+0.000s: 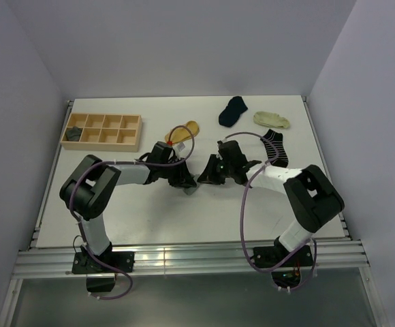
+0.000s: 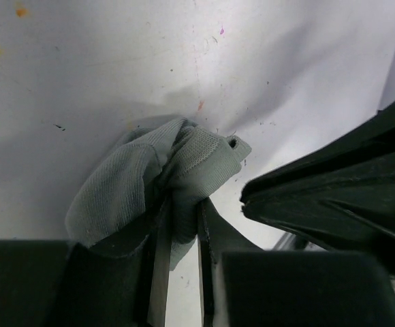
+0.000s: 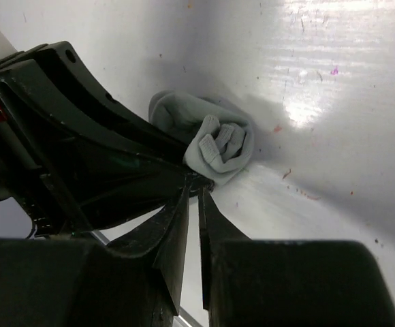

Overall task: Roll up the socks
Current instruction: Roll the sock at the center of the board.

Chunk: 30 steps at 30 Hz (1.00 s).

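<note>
The left gripper (image 2: 182,218) has its fingers (image 2: 116,266) drawn narrow and pinched on the light grey sock (image 2: 133,187). A fold of fabric fills the gap between them, and the rest bunches out toward 11 o'clock on the table (image 2: 286,61). The right gripper (image 3: 193,194) has its fingers (image 3: 163,238) almost together with only a thin, empty slit between them, the tips at the 7 o'clock edge of the loosely rolled sock; whether they touch it I cannot tell. From above, the sock lies near the table's middle, the left gripper at its 9 o'clock and the right at 3 o'clock.
</note>
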Each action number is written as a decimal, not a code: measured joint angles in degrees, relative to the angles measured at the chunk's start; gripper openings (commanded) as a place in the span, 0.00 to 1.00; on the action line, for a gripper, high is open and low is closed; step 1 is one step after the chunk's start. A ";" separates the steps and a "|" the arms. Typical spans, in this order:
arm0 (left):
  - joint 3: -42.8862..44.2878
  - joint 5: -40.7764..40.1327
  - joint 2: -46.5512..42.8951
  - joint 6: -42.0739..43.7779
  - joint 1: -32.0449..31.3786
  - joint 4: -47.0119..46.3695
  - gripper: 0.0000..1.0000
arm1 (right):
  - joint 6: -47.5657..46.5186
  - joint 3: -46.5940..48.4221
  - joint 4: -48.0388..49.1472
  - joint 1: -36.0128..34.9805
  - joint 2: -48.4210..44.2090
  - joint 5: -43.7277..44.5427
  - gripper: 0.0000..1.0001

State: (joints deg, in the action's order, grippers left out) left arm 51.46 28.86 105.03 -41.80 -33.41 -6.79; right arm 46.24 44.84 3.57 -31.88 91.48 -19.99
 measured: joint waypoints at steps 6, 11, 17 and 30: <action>-0.28 5.18 1.81 -2.54 2.32 -1.90 0.00 | 0.85 0.48 1.95 -0.13 3.34 -0.55 0.18; -0.33 7.45 2.73 -3.19 3.21 -2.56 0.00 | 1.27 2.12 2.95 -0.24 5.66 -1.11 0.17; -0.28 8.83 3.37 -3.56 3.67 -2.95 0.00 | 1.73 2.86 4.07 -0.39 6.25 -1.53 0.17; 0.00 9.09 3.58 -3.52 3.78 -2.62 0.00 | 1.95 4.87 5.95 -0.39 11.06 -2.01 0.16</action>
State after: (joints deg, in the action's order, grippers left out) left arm 51.46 37.95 108.62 -45.32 -29.63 -9.41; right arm 48.18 49.71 9.52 -32.27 102.54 -22.00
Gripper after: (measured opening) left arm 0.223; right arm 0.160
